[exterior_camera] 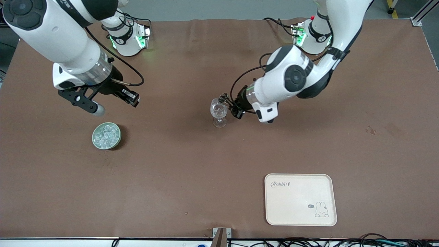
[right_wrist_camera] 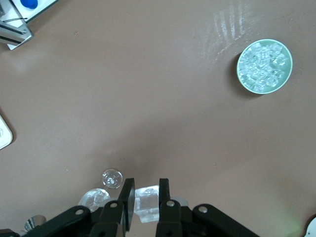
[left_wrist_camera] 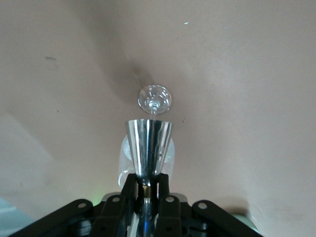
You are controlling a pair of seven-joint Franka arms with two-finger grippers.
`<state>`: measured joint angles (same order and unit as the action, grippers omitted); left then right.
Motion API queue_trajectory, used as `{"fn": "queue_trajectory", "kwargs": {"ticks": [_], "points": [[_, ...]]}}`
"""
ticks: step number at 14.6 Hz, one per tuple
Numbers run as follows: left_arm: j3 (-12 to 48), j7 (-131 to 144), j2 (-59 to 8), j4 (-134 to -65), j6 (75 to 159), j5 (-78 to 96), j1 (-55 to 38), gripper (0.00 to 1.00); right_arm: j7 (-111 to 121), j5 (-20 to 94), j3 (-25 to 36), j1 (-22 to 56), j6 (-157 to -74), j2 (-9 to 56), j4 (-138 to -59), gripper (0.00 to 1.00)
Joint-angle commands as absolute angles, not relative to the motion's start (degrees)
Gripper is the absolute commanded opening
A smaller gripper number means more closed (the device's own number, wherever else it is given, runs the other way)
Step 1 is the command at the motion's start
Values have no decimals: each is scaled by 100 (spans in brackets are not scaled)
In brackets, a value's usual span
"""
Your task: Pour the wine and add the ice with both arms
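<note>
Brown matte table top (exterior_camera: 192,164) is seen under everything, with a few small dark stains toward the left arm's end. Clear stemmed wine glass (exterior_camera: 218,112) is stood upright near the middle of the table, and no coloured liquid is made out in it. Left gripper (exterior_camera: 225,100) is held just beside the glass's rim, its fingers (left_wrist_camera: 129,190) clamped tight on the narrow end of a shiny conical metal measuring cup (left_wrist_camera: 148,145), whose wide mouth is turned toward the glass; contact between cup and glass cannot be told. In the left wrist view the glass (left_wrist_camera: 154,99) is partly hidden by that cup. Round pale-green bowl (exterior_camera: 106,136) heaped with small clear ice cubes (exterior_camera: 105,134) is set toward the right arm's end of the table, well apart from the glass. Right gripper (exterior_camera: 99,109) is held up in the air over bare table beside the bowl, closed on one whitish single ice cube (right_wrist_camera: 147,202) pinched between its fingers (right_wrist_camera: 127,197). Nothing is stood between bowl and glass. Cream rectangular tray with rounded corners (exterior_camera: 295,195) is laid nearer the front camera than the glass, toward the left arm's end; "Rabbit" is printed in one corner, and a small rabbit drawing with a dark oval mark beside it is printed in another, the oval's lettering too small to read.
</note>
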<state>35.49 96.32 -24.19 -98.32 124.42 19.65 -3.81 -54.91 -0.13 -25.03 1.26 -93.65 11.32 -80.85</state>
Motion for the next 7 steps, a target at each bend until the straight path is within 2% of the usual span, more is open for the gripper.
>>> {"fn": "queue_trajectory", "kwargs": {"ticks": [1,7], "points": [[2999,8888,-2101,-9914,12243,2976,-369,0,-5957,26,-2549,385,-9649,1107,-8174,3],[1865,7377,-2074,-9870,12113,4840,-387,0,-6977,-44,-2549,1238,-10457,1616,-8226,3]]}}
